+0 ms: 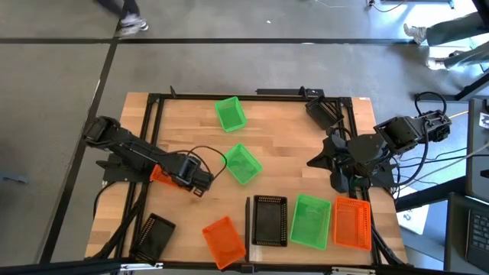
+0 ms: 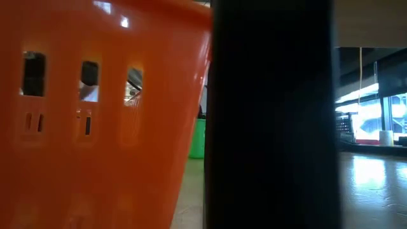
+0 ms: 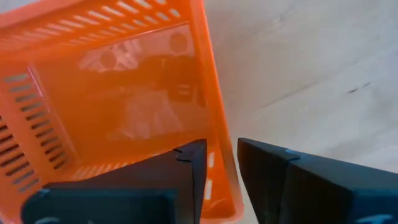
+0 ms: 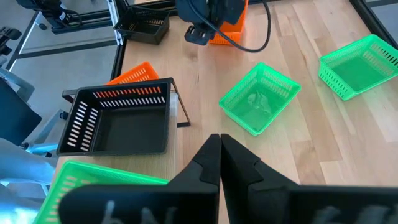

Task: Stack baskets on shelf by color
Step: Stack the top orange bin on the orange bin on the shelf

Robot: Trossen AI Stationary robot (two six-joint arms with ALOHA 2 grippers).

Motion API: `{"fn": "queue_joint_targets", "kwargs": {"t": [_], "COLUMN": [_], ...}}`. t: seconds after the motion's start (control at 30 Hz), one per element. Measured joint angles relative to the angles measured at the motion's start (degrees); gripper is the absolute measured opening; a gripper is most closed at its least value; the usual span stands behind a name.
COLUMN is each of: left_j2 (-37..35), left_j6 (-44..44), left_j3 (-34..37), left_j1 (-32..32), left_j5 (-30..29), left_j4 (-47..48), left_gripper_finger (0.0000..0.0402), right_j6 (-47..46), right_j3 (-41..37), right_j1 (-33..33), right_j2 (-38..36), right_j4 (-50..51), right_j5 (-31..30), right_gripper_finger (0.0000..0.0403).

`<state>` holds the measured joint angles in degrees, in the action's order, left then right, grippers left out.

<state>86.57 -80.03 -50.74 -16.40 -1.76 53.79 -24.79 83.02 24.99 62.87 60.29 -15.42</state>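
An orange basket (image 1: 159, 175) sits at the table's left edge, under my left gripper (image 1: 195, 182), which points down. In the left wrist view the open fingers (image 3: 222, 168) stand either side of one wall of this orange basket (image 3: 118, 106). A black basket (image 1: 269, 220), a green basket (image 1: 310, 221) and an orange basket (image 1: 352, 223) stand side by side on the pale shelf (image 1: 260, 246) near the front right. My right gripper (image 4: 219, 142) hangs shut and empty above the table's right side. My left gripper comes from above, pointing down, with one finger (image 3: 186, 171) inside the orange basket and the other (image 3: 267, 171) outside its side wall (image 3: 219, 134). The basket rests flat on the table. Whether the fingers touch the wall, I cannot tell.
Two green baskets (image 1: 230, 113) (image 1: 243, 163) lie loose mid-table. Another orange basket (image 1: 224, 239) sits at the front edge and a black one (image 1: 155, 234) at the front left. A black frame (image 1: 150, 107) borders the tabletop. People's legs show beyond the far edge.
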Motion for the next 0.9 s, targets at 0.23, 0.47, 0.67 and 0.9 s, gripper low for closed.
{"fn": "queue_joint_targets", "kwargs": {"t": [0.23,0.47,0.67,0.9], "left_j2": [0.33,0.33,0.37,2.64], "left_j6": [7.23,21.38,38.62,60.06], "left_j3": [-0.31,-10.04,-21.53,-29.42], "left_j1": [1.41,0.71,-0.62,-0.5], "left_j5": [-0.48,-7.7,-22.57,-35.2], "left_j4": [-0.52,5.17,12.27,13.74], "left_gripper_finger": [0.0007,0.0002,0.0001,0.0001], "right_j6": [1.72,0.8,-2.07,-1.62], "right_j3": [0.0,0.0,0.0,-0.02], "right_j1": [0.02,-0.1,-1.41,-3.6], "right_j2": [0.02,0.22,1.95,5.84], "right_j4": [0.0,-0.02,-0.09,-4.56], "right_j5": [-0.86,-6.69,-6.71,-13.03], "right_gripper_finger": [0.0002,0.0002,0.0002,0.004]}}
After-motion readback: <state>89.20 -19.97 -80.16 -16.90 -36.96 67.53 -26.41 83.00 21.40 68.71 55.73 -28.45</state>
